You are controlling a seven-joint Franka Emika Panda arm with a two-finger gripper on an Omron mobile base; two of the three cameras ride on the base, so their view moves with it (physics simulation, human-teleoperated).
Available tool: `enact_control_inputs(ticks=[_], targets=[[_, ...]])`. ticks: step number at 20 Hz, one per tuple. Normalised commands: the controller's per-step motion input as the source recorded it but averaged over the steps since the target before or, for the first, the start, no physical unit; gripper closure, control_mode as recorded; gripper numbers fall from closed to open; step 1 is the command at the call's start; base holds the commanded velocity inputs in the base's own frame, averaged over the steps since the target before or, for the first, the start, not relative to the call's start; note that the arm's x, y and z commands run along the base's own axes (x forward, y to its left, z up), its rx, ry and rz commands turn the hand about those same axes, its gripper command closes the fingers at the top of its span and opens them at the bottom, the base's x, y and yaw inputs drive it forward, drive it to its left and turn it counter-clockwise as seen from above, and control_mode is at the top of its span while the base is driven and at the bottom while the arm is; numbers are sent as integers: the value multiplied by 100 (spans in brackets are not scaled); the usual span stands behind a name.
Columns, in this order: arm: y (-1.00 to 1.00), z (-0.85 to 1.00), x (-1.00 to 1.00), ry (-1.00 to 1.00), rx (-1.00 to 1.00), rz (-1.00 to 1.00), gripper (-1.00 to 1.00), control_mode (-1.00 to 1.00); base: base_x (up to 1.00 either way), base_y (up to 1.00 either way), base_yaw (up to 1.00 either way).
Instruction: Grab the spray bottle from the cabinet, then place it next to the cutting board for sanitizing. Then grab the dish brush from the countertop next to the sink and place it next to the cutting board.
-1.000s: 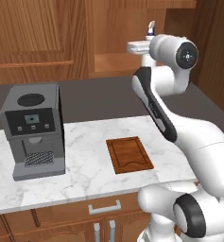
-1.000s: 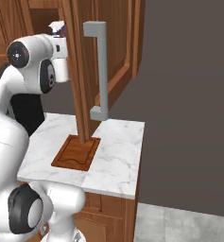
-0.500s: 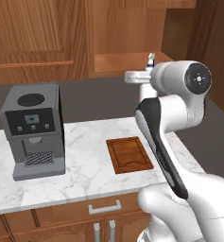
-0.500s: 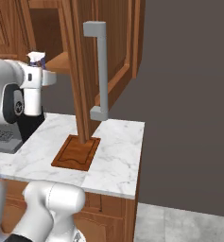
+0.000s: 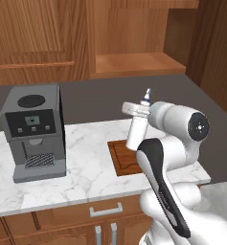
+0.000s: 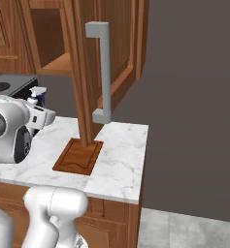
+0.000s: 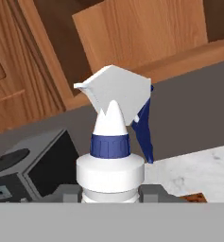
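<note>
My gripper (image 7: 110,194) is shut on the spray bottle (image 7: 114,137), a white bottle with a pale trigger head and a blue collar. It hangs tilted over the countertop (image 5: 86,158). In the left base view the spray bottle (image 5: 135,136) is just above the far end of the dark reddish cutting board (image 5: 126,160), with the gripper (image 5: 135,117) around its neck. From the right, its nozzle (image 6: 37,93) rises above the hand, left of the cutting board (image 6: 78,156). The cabinet (image 5: 134,62) shelf is above. The dish brush and the sink are out of view.
A grey coffee machine (image 5: 34,131) stands on the counter left of the board. The open cabinet door (image 6: 87,72) with its long grey handle (image 6: 103,72) hangs over the board's far end. The counter (image 6: 121,160) ends right of the board.
The arm has come down from cabinet height with the spray bottle still in its grip. The bottle now hangs low over the counter by the board's far end.
</note>
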Motion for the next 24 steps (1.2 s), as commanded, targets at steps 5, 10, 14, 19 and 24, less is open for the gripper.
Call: enact_control_inputs(ticks=[5,10,14,19,24], targets=[[17,-4,27,1,-2,25,100,-100,0,0,0],[11,-7,35,0,-8,30,100,-100,0,0,0],[0,-34,50,0,-2,35,100,-100,0,0,0],[0,-40,49,-6,1,35,100,-100,0,0,0],[6,-27,37,-10,9,34,100,-100,0,0,0]])
